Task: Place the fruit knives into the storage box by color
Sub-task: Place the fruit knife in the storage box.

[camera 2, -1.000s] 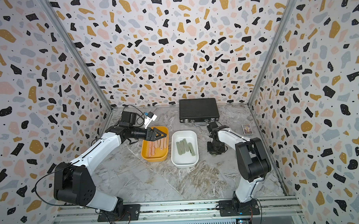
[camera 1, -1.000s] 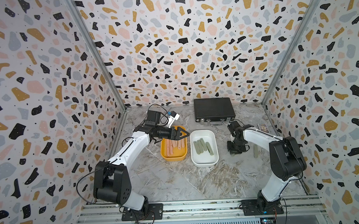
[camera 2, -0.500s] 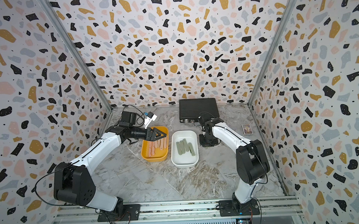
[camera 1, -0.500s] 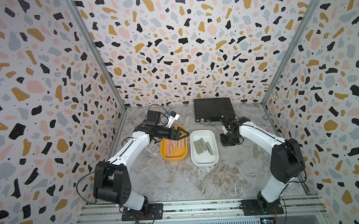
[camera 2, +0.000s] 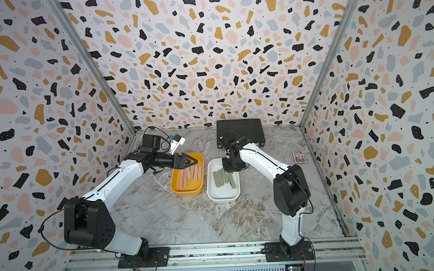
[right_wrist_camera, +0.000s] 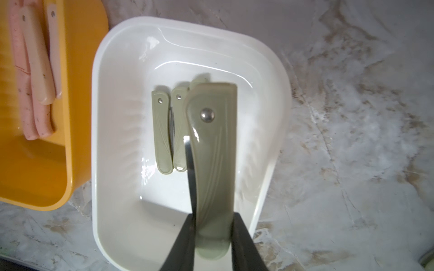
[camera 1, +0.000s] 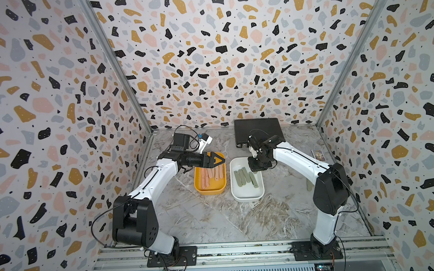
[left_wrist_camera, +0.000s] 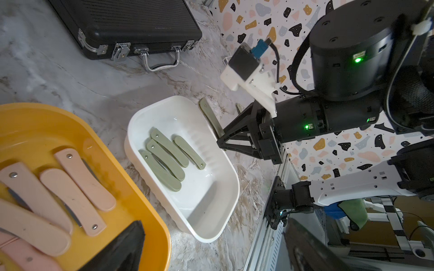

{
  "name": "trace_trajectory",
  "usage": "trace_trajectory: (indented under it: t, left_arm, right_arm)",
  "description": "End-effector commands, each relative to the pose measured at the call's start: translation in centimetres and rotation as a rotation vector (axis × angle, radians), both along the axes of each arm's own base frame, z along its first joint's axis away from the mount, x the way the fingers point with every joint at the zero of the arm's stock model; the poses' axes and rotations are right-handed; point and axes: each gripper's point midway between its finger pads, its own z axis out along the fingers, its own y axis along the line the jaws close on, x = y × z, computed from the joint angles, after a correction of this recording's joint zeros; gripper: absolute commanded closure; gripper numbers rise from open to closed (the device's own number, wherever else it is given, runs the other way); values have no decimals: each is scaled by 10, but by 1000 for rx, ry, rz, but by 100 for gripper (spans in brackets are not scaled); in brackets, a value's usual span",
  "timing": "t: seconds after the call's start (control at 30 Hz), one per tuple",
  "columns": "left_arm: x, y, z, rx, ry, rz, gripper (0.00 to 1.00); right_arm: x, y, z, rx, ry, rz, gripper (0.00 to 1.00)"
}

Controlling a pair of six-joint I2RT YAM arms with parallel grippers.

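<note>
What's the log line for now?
left gripper: open, over yellow tub | right gripper: shut on green knife, over white tub | white tub: four green knives inside | yellow tub: pink knives inside

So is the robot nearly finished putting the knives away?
Nearly. Pink knives lie in the yellow tub, four green knives in the white tub. The right gripper holds a fifth knife above it. At least one green knife waits on the table.

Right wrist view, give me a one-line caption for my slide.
Right gripper holds a sage-green fruit knife over the white tub, where other green knives lie; the yellow tub sits alongside.
</note>
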Motion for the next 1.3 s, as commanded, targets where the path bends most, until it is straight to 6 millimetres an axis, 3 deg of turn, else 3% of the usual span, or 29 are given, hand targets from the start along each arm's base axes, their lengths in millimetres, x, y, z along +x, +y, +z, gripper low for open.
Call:
trace_trajectory:
  t: [0.0,0.47,0.77,0.93,1.1,1.27]
  left_arm:
    - [-1,0,-4,1,-9,-10,6]
    - [2,0,-14,13,10,-4,6]
    - [2,0,-15,15,12,-3,6]
    - [2,0,-14,15,10,-2,6]
    - [2,1,-13,17,5,0,6]
    - [1,2,-10,20,-6,4,6]
  right_arm:
    - [-1,14,5,27,13,10,77]
    - [7,38,-52,68,116,-3,76]
    - [10,38,-57,70,115,-17,71]
    - [12,39,-45,92,93,-8,56]
    - [20,34,-15,118,-1,-11,43]
    - [22,23,6,137,-66,-33,38]
